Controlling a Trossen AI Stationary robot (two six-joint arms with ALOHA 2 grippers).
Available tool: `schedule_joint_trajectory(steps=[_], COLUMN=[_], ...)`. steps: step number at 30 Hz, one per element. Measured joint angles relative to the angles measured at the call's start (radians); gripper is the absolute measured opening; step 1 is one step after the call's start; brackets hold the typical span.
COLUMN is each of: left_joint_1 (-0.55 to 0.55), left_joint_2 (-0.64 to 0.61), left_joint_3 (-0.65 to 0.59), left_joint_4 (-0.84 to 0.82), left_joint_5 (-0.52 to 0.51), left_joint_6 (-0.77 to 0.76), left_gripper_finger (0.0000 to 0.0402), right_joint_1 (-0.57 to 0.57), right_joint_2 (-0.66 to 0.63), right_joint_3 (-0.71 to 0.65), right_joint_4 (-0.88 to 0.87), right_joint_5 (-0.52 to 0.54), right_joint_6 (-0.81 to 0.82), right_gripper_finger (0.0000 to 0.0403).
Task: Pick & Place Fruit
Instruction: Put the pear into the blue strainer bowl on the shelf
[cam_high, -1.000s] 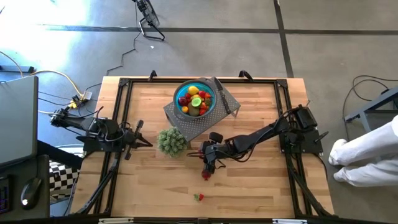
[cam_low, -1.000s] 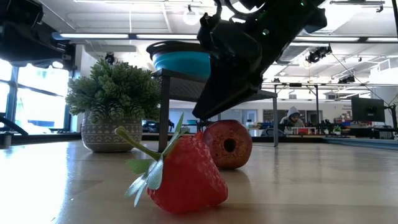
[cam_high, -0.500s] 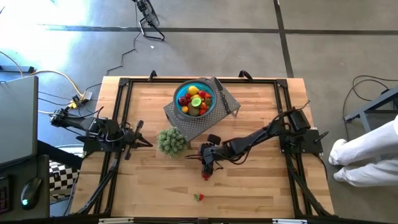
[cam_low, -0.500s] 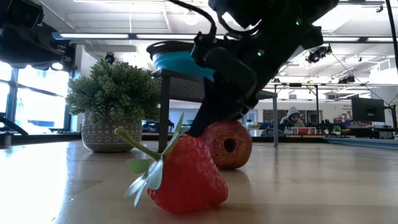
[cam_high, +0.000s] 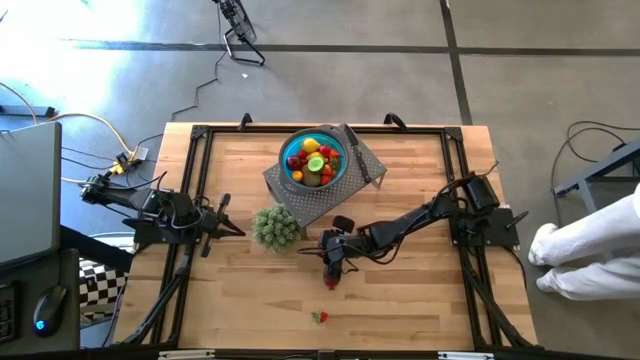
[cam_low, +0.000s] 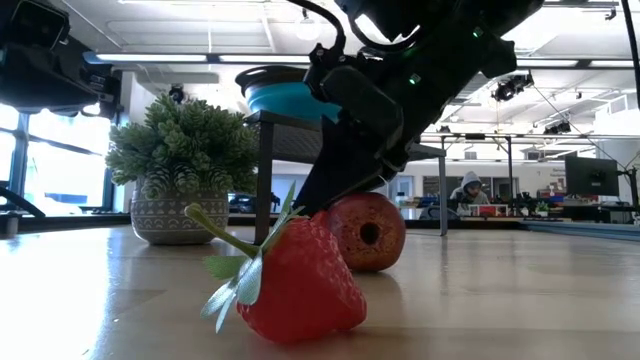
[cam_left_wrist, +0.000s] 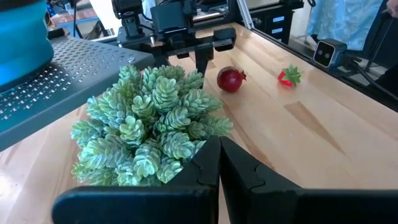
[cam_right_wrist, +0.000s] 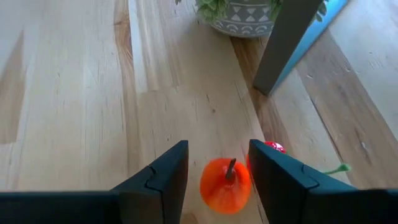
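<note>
**A:** Two tools are showing, so going left to right: what is the left tool doing?

**B:** It is resting near the counter's left edge, fingers pressed together on nothing, pointing at the small green succulent in its patterned grey pot.

**A:** And the right tool?

**B:** It is hanging over the round dark-red fruit with the little crown, just right of the plant. Its fingers are standing roughly half spread, one on each side of the fruit, which is sitting on the wood between them. I am judging that they are not pinching it; a gap is showing on both sides in the right wrist view.

**A:** What could go wrong?

**B:** The fruit is round, so a finger landing off-centre could be nudging it away, perhaps into the red plastic strawberry with green leaves lying nearer the counter's front edge. A shallow pinch could also be letting it squirt out.

**A:** Where is the rest?

**B:** Other coloured fruit pieces are lying in the blue round bowl on the grey perforated stand, behind the plant.
</note>
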Motion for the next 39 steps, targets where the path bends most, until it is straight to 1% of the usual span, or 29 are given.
schedule_joint_trajectory(steps=[4,12,21,31,34,39], left_joint_1=[0.0,0.0,0.0,0.0,0.0,0.0], left_joint_2=[0.0,0.0,0.0,0.0,0.0,0.0], left_joint_3=[0.0,0.0,0.0,0.0,0.0,0.001], left_joint_4=[0.0,-0.001,-0.001,-0.003,-0.005,-0.01], left_joint_5=[0.0,0.001,0.003,0.002,0.002,0.002], left_joint_6=[0.0,0.001,0.001,0.001,0.001,0.001], left_gripper_finger=[0.0002,0.0002,0.0002,0.0002,0.0002,0.0002], right_joint_1=[0.0,0.0,0.001,0.001,0.001,0.001], right_joint_2=[0.0,-0.001,-0.002,-0.008,-0.034,-0.113], right_joint_3=[0.0,0.0,0.0,0.0,0.0,0.0], right_joint_4=[0.001,0.001,0.004,0.043,0.054,0.056], right_joint_5=[-0.002,-0.003,-0.002,-0.003,-0.007,0.002], right_joint_6=[0.0,0.0,0.0,0.0,0.0,-0.003], right_gripper_finger=[0.0145,0.0073,0.001,0.0005,0.0004,0.0004])
